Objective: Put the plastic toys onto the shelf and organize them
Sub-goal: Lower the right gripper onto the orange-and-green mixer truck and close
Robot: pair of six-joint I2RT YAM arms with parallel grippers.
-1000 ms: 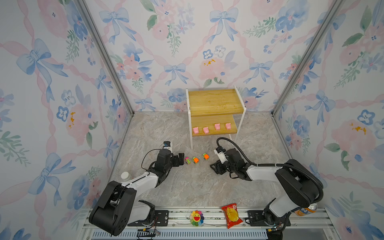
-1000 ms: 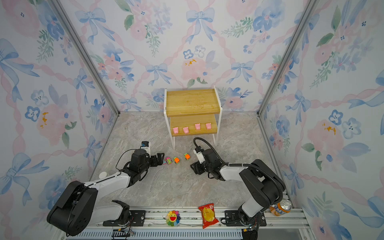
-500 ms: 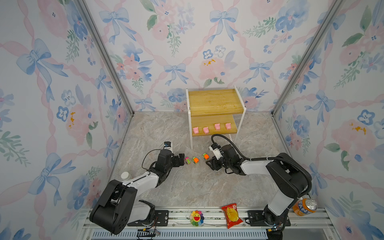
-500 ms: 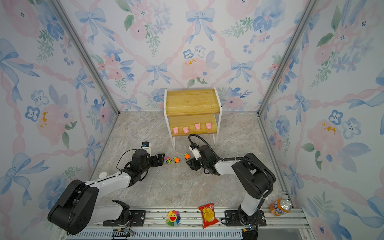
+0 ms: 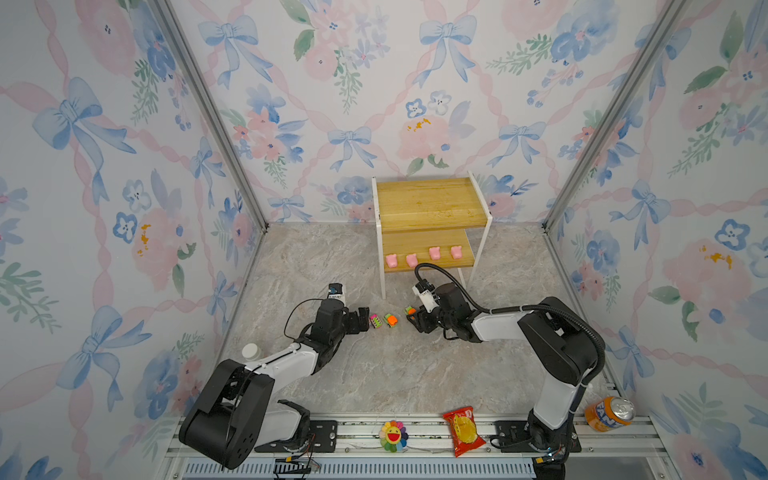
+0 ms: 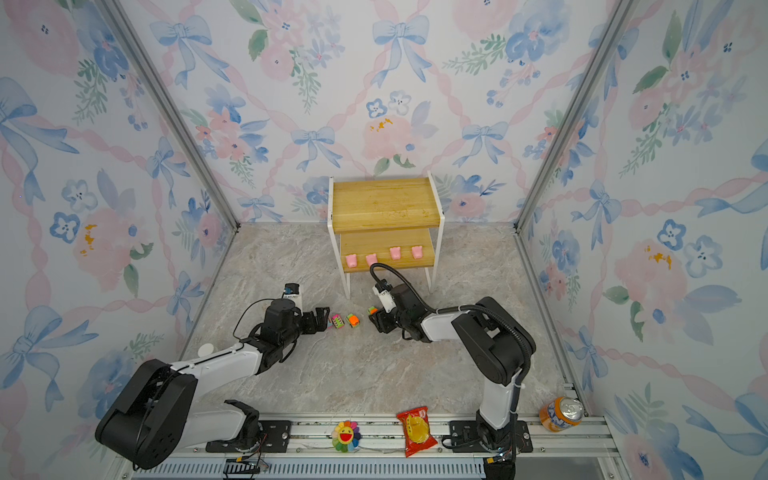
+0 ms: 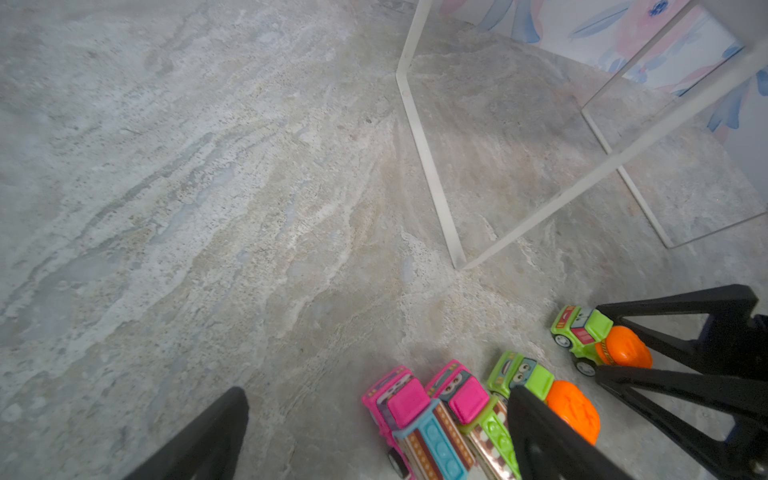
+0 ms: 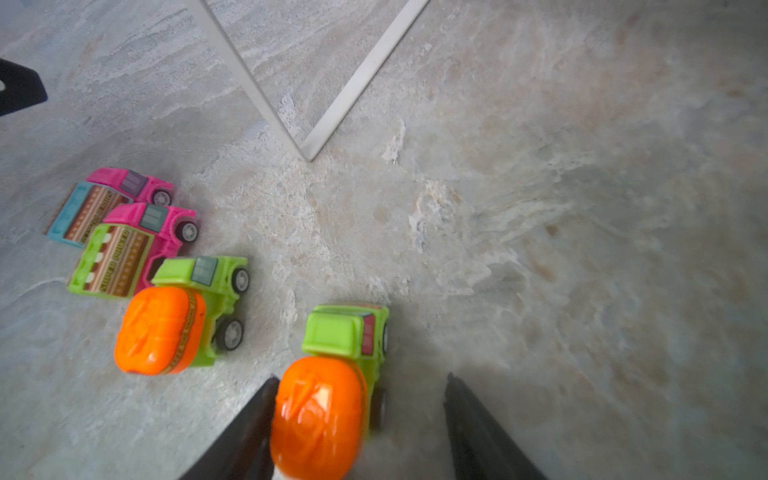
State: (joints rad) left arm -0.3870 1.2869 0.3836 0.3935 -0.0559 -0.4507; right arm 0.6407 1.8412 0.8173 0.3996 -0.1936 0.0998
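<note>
The shelf (image 5: 430, 203) stands against the back wall, and several pink pigs (image 5: 411, 259) line its lower board. On the floor in front lie a pink-and-teal car (image 7: 411, 419), a pink-and-green car (image 7: 469, 403) and a green car with an orange top (image 7: 536, 382), side by side. My left gripper (image 5: 365, 318) is open, low and just left of the pink cars. A second green-and-orange car (image 8: 332, 374) sits apart on the right, between the open fingers of my right gripper (image 8: 361, 378). One finger touches its orange top and the other stands clear.
A white shelf leg (image 7: 428, 166) meets the floor just behind the cars. On the front rail lie a rainbow flower (image 5: 392, 435), a red snack packet (image 5: 463, 430) and an orange can (image 5: 609, 413). A white cap (image 5: 250, 351) sits by the left arm.
My right gripper has slid left along the floor until its fingers straddle the lone green-and-orange car. The left arm has hardly moved.
</note>
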